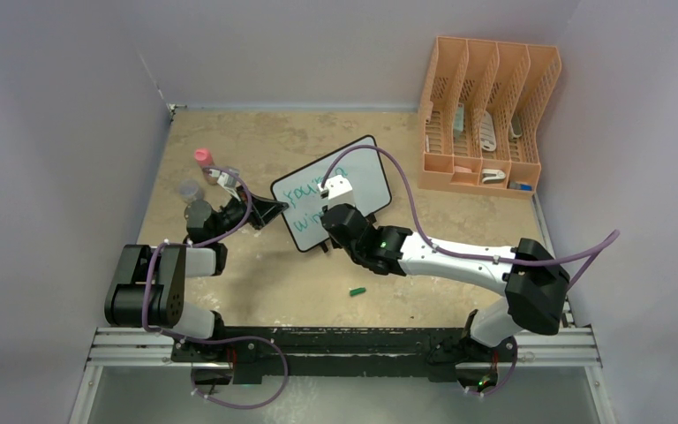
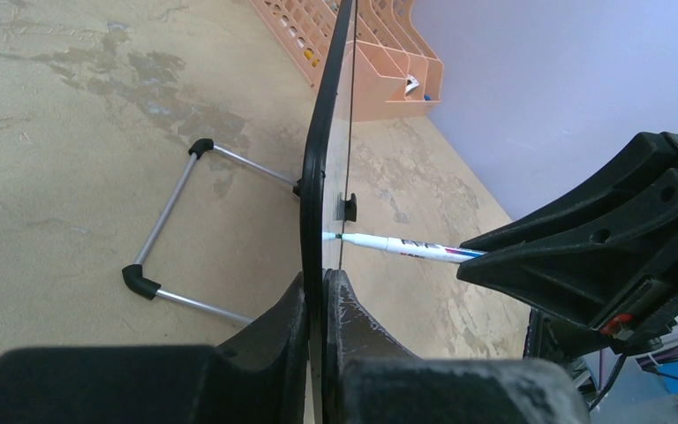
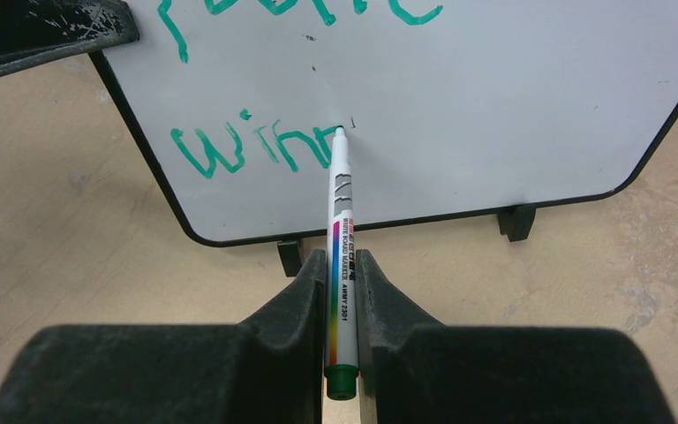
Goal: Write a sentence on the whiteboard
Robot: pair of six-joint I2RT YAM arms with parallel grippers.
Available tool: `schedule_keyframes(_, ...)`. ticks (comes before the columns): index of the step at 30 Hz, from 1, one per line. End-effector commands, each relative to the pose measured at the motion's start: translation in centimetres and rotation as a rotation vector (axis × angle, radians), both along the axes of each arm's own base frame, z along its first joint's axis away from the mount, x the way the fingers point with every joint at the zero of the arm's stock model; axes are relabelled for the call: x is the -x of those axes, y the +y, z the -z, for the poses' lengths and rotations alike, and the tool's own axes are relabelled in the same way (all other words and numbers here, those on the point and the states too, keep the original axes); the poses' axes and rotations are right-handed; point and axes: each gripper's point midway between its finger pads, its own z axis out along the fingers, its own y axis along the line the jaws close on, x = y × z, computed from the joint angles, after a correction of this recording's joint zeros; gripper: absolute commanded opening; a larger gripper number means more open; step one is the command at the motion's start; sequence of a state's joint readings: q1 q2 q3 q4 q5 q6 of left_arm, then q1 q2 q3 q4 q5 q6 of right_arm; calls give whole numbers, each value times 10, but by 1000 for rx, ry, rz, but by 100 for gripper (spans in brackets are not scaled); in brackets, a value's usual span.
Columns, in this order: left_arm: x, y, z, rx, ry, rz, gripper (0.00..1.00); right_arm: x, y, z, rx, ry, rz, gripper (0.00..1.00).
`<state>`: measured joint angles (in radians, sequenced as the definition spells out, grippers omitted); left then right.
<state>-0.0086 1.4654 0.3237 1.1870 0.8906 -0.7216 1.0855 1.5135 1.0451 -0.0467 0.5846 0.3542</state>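
The whiteboard (image 1: 357, 172) stands tilted at mid-table, black-framed, on small black feet. The sentence (image 1: 305, 201) is in teal-green in two lines at its left part; the right wrist view shows the lower word (image 3: 247, 148). My left gripper (image 1: 271, 210) is shut on the whiteboard's left edge (image 2: 318, 177), one finger on each face. My right gripper (image 3: 342, 261) is shut on a white marker (image 3: 342, 212) with a rainbow stripe. The marker's tip touches the board at the end of the lower word. The marker also shows in the left wrist view (image 2: 406, 247).
An orange file rack (image 1: 485, 115) stands at the back right. A pink-capped bottle (image 1: 203, 157) and a grey-capped jar (image 1: 191, 189) stand left of the board. A green marker cap (image 1: 357, 290) lies near the front. The board's wire stand (image 2: 168, 234) rests behind it.
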Motion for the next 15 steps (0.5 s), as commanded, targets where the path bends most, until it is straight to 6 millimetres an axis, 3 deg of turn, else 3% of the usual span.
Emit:
schedule_keyframes(1,-5,1,-17,-16,-89,3,0,-8,-2,-16,-47,-30,35,0)
schedule_keyframes(15,-5,1,-18,-17,-91,4,0,3,-10,2,-29,25,32,0)
